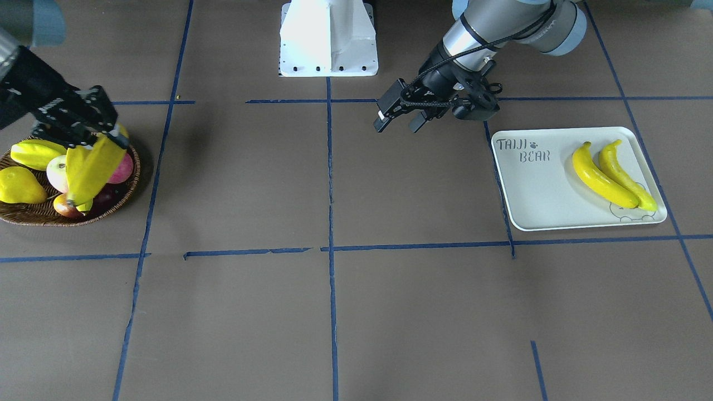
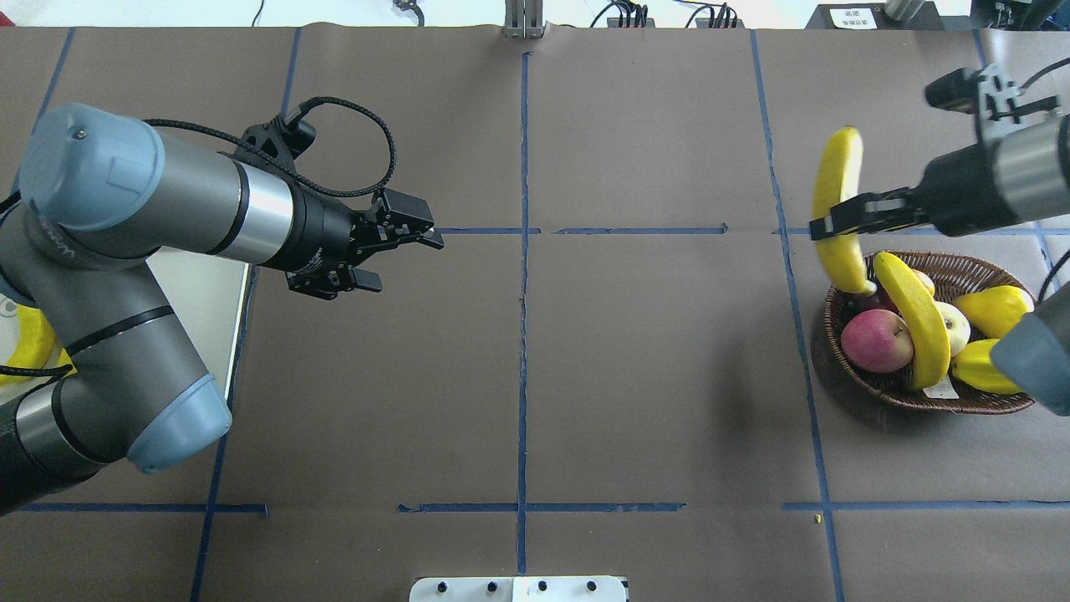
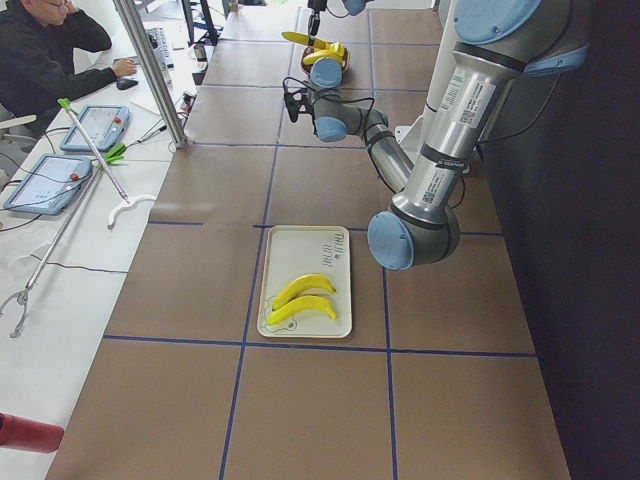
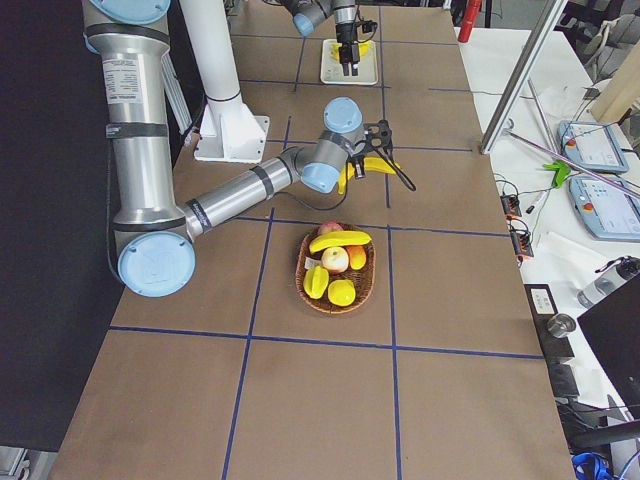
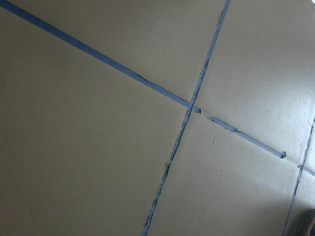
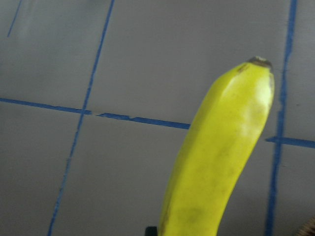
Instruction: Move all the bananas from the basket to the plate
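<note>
My right gripper [image 2: 836, 222] is shut on a long yellow banana [image 2: 838, 201] and holds it above the far left rim of the wicker basket [image 2: 919, 400]. That banana fills part of the right wrist view [image 6: 221, 157]. A second banana [image 2: 915, 330] lies across the fruit in the basket. Two bananas [image 1: 601, 178] [image 1: 626, 175] lie side by side on the white "TAIJI BEAR" plate [image 1: 535, 189]. My left gripper [image 1: 398, 120] is open and empty, above the table beside the plate's corner.
The basket also holds a red apple [image 2: 876, 340], a yellow pear-shaped fruit [image 2: 995, 309] and a ridged yellow fruit [image 2: 978, 368]. The white robot base [image 1: 328, 39] stands at mid table edge. Blue tape lines [image 1: 330, 167] cross the brown table. A person [image 3: 40, 60] sits at a side desk.
</note>
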`<act>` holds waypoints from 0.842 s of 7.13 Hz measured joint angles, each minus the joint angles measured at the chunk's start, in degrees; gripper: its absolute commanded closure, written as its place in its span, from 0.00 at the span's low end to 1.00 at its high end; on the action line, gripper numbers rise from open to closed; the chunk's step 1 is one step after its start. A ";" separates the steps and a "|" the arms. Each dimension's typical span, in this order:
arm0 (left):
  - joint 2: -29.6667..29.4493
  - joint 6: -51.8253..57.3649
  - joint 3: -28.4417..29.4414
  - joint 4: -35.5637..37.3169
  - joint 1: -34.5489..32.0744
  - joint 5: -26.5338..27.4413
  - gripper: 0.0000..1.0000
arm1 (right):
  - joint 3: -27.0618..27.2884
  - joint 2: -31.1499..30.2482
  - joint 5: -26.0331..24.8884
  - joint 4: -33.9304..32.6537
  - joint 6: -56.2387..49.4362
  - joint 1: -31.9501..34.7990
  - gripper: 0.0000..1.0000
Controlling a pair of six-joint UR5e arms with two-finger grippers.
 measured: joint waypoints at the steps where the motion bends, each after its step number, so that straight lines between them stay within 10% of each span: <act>1: 0.12 0.18 0.17 -2.56 0.00 -0.05 0.01 | 0.09 3.64 -5.07 -0.02 1.53 -5.76 1.00; 6: -2.78 0.27 1.93 -11.91 0.60 -0.43 0.01 | 0.29 14.88 -19.74 0.00 2.79 -24.56 1.00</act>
